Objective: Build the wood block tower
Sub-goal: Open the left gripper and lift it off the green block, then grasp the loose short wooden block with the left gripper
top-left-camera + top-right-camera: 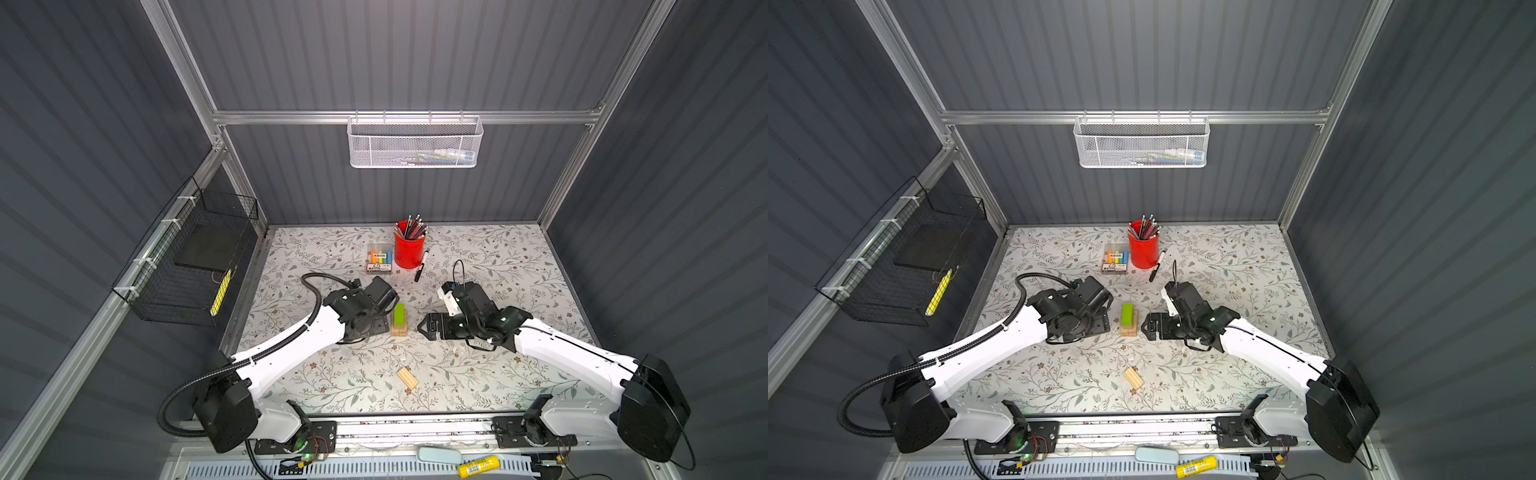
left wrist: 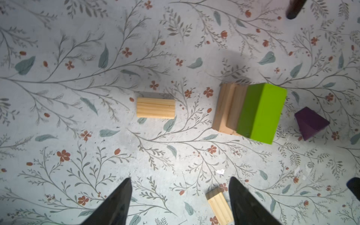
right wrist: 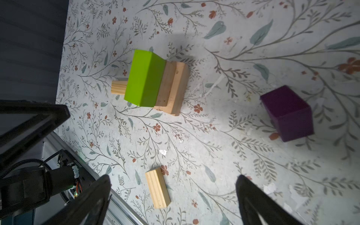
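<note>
While both arms reach in over the flowered table (image 1: 478,386), the left gripper (image 2: 180,184) hangs above it with its black fingers (image 2: 120,198) spread wide and nothing between them. Left of the tower, a loose pale brick (image 2: 155,108) lies flat on the table. At the table's middle, between the two grippers, stands the tower (image 1: 399,322): a lime-green brick (image 1: 399,313) lying on a short stack of pale bricks (image 1: 399,331) whose layers sit slightly out of line. Nearer the front edge, well apart from the tower, a second loose brick (image 1: 407,377) lies at a slant. Right of the tower and apart from it, a purple brick (image 3: 288,115) rests on the table, hidden under the right arm in both top views. The right gripper (image 3: 173,180) hovers there, fingers fully spread and empty.
</note>
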{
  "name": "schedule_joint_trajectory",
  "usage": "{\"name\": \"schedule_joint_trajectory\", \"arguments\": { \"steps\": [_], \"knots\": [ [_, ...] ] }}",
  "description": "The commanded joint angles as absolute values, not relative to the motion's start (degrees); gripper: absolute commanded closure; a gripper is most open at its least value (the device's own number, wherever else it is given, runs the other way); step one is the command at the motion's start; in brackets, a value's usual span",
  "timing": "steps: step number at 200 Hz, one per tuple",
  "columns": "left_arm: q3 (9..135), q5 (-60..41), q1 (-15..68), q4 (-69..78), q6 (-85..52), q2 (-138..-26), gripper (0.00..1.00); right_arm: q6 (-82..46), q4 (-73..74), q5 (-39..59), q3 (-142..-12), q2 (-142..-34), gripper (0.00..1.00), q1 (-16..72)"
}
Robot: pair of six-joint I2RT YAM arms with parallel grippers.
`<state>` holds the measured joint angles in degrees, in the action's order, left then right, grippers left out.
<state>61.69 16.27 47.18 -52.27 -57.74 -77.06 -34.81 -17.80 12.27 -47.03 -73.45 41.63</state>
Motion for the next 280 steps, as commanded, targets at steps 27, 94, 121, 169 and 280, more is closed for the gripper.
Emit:
{"name": "schedule_joint_trajectory", "arguments": {
  "steps": [27,94,121,169,280],
  "knots": [
    [53.5,12.6,43.4,-43.3,-66.4,-76.7,0.19,-36.5,-13.4,10.6,-46.3,-75.0,0.01,42.8],
    [52.0,10.8,38.8,-34.9,-69.3,-83.9,0.17,-35.2,-16.3,7.1,-47.2,-73.9,0.01,42.5],
    [52.2,10.7,38.3,-34.5,-70.7,-85.9,0.17,-34.9,-17.0,6.4,-47.2,-73.6,0.01,42.2],
    [51.7,10.5,37.6,-33.1,-72.1,-87.6,0.17,-34.5,-17.5,6.3,-47.6,-73.8,0.01,41.2],
    [55.8,12.4,35.6,-31.6,-69.7,-95.2,0.22,-34.5,-18.1,6.6,-47.5,-73.2,0.01,39.9]
  ]
}}
